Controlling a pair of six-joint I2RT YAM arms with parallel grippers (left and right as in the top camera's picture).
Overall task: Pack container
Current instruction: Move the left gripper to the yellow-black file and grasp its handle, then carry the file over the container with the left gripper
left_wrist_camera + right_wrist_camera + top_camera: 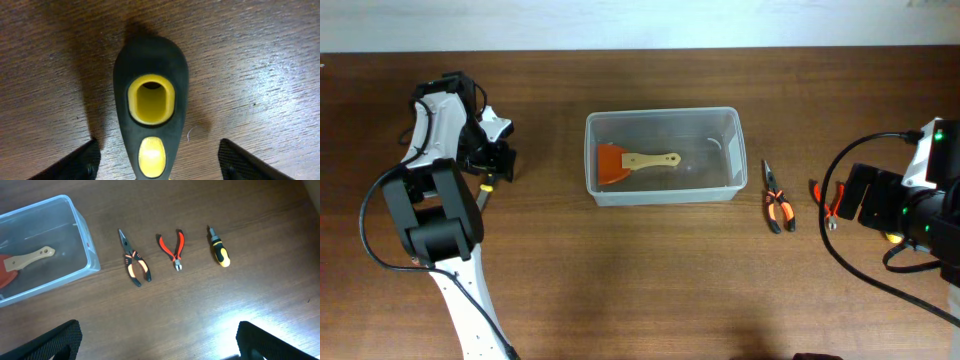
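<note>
You have one item packed so far: an orange scraper [632,160] with a wooden handle lies inside the clear container [663,197], which sits mid-table between the two arms. Four tools are still outside it, as far as the views show. Your left gripper [157,150] is spread either side of a black-and-yellow tool handle [150,105] lying on the wood, with neither finger touching it (which tool it belongs to, I cannot tell). Your right gripper [157,330] is wide apart and empty. Ahead of it, the long-nose pliers [134,265], red cutters [172,250] and stubby screwdriver [219,251] lie in a row beside the container. I judge you are early in the job.
</note>
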